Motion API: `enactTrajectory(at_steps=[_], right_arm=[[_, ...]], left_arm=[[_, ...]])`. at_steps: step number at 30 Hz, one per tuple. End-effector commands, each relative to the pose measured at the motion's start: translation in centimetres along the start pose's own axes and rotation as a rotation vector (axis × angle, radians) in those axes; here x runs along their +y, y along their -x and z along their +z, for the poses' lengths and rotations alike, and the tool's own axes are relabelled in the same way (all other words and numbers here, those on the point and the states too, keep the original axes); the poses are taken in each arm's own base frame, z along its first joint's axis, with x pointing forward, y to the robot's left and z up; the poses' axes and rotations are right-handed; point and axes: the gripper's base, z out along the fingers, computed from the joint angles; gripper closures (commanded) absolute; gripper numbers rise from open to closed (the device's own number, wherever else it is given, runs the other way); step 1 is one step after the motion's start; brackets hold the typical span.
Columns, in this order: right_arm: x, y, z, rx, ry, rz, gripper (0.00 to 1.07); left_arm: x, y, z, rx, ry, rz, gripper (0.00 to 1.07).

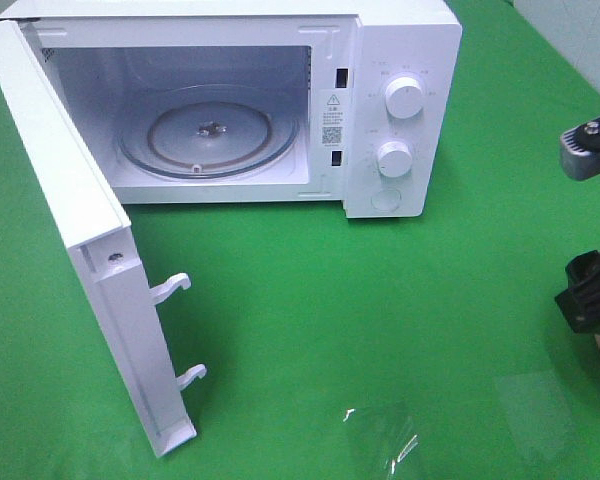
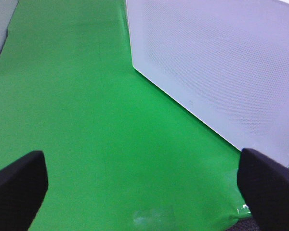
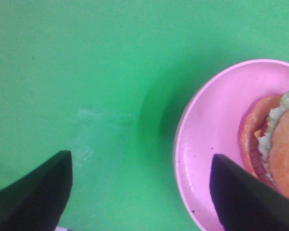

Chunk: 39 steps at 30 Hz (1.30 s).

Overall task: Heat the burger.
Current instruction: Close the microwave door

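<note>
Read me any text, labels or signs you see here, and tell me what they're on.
Nothing can be read.
Sticker on the microwave front frame: a warning triangle, small print and a QR-like square, all too small to read.
Markings around the upper knob and lower knob: too faint to read.

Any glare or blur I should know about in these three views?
Exterior high: glare patches on the green cloth near the bottom edge, and the microwave looks washed out. Left wrist: sharp on the door, fingertips soft. Right wrist: hazy all over, burger and plate blurred.
</note>
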Motion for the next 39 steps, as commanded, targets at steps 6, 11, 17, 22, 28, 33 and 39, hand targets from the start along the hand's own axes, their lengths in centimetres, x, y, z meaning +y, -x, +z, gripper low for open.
enactTrajectory(at_steps=[6, 11, 17, 22, 28, 33, 39], right_arm=[[-0.3, -2.2, -5.0, -0.115, 0.115, 0.008, 0.31], [-0.5, -2.9, -6.4, -0.165, 0.138, 0.018, 0.31], [-1.4, -5.5, -9.2, -0.255, 0.137, 0.048, 0.31], [-1.8, -6.6, -10.4, -0.321, 0.133, 0.059, 0.31], [-2.6, -9.4, -12.9, -0.492, 0.14, 0.109, 0.31], [-2.9, -10.4, -13.4, -0.539, 0.113, 0.171, 0.31], [-2.9, -12.3, -12.9, -0.573, 0.045, 0.216, 0.31]], left_arm=[[0.0, 0.0, 0.0, -0.015, 0.004, -0.003, 0.07], [0.0, 0.0, 0.0, -0.015, 0.004, -0.003, 0.07], [0.0, 0.0, 0.0, -0.015, 0.004, -0.003, 0.07], [0.0, 0.0, 0.0, -0.015, 0.004, -0.003, 0.07], [0.0, 0.0, 0.0, -0.015, 0.004, -0.003, 0.07], [0.0, 0.0, 0.0, -0.015, 0.004, -0.003, 0.07], [0.0, 0.0, 0.0, -0.015, 0.004, -0.003, 0.07]])
